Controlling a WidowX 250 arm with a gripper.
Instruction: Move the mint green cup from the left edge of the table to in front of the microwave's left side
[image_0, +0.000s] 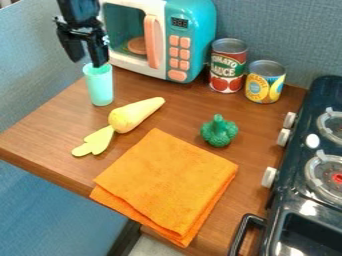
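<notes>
The black gripper (87, 60) hangs down at the upper left with its fingers apart, just above a mint-green cup (99, 87). One fingertip is at the cup's rim; whether it touches or dips inside, I cannot tell. The cup stands upright near the table's left edge. Just right of and below it lies a pale yellow toy vegetable (135, 114) with light green leaves. A dark green toy broccoli (219, 131) is right of centre. The folded orange cloth (167, 182) lies across the front of the wooden table (50, 130).
Behind the cup stands a teal and white toy microwave (189, 42), its orange handle toward the gripper. A tomato sauce can (228, 67) and a shorter yellow-labelled can (265, 82) are at the back right. The dark toy stove (294, 180) lines the right side.
</notes>
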